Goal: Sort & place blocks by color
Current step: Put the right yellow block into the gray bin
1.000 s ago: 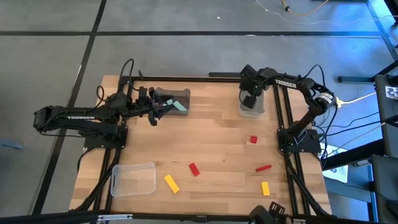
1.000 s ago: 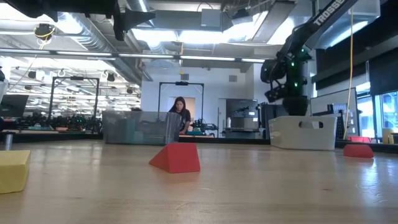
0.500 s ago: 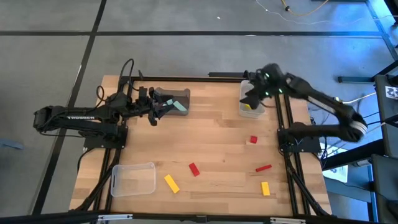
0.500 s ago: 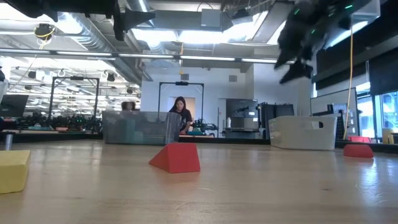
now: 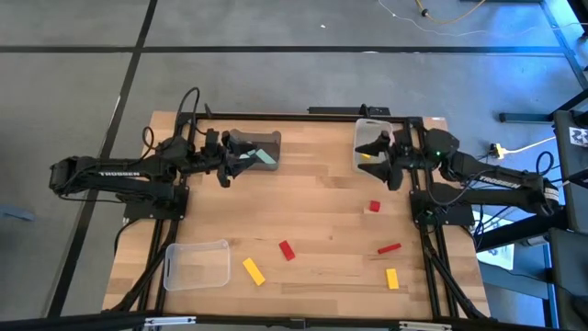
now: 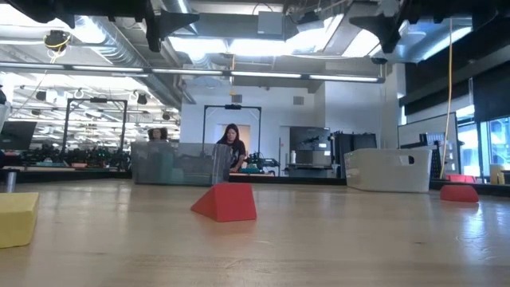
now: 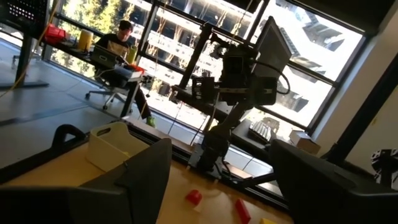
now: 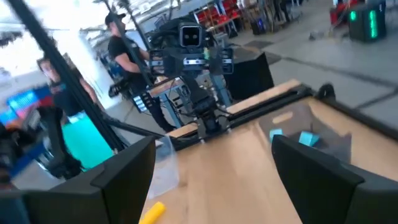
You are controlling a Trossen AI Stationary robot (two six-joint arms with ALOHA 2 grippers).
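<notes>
Wooden tabletop [image 5: 312,211], red and yellow blocks [image 5: 288,250] scattered (office behind); left gripper [image 5: 231,165], right gripper [image 5: 386,158] gaping, empty.

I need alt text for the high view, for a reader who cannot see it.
Two dark arms reach over a wooden table: the left gripper beside a dark bin with mint blocks, the right gripper open at a pale bin. Red and yellow blocks lie scattered.

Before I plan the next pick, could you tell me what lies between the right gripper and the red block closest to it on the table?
Nothing: in the high view, bare wood separates the open right gripper, beside the white bin, from the red block.
</notes>
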